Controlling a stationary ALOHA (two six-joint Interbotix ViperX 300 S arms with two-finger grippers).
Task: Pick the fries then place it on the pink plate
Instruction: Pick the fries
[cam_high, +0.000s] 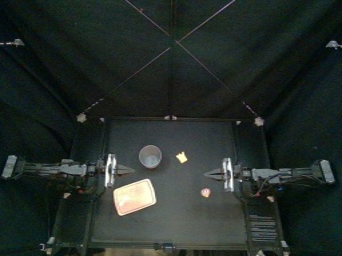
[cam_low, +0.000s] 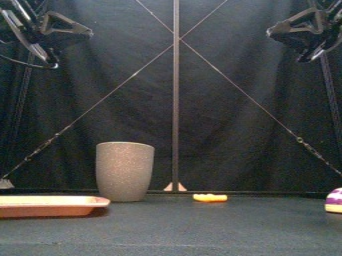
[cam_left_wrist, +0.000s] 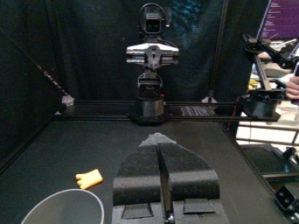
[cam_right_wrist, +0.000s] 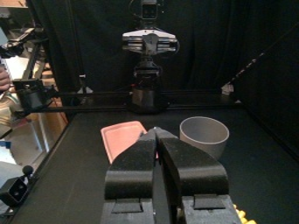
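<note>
The fries (cam_high: 181, 155) are a small yellow toy lying on the black table just right of the grey speckled cup (cam_high: 150, 154); they also show in the front view (cam_low: 210, 198) and the left wrist view (cam_left_wrist: 87, 179). The flat pink plate (cam_high: 135, 197) lies front left of the middle. My left gripper (cam_high: 112, 172) hangs at the table's left side, jaws shut and holding nothing. My right gripper (cam_high: 222, 176) hangs at the right side, also shut and holding nothing. Both are raised well above the table and apart from the fries.
A small white, red and purple toy (cam_high: 207, 190) lies front right of the middle, near the right gripper, and shows at the front view's right edge (cam_low: 335, 200). The cup (cam_low: 124, 170) stands upright between the plate (cam_low: 47, 205) and the fries.
</note>
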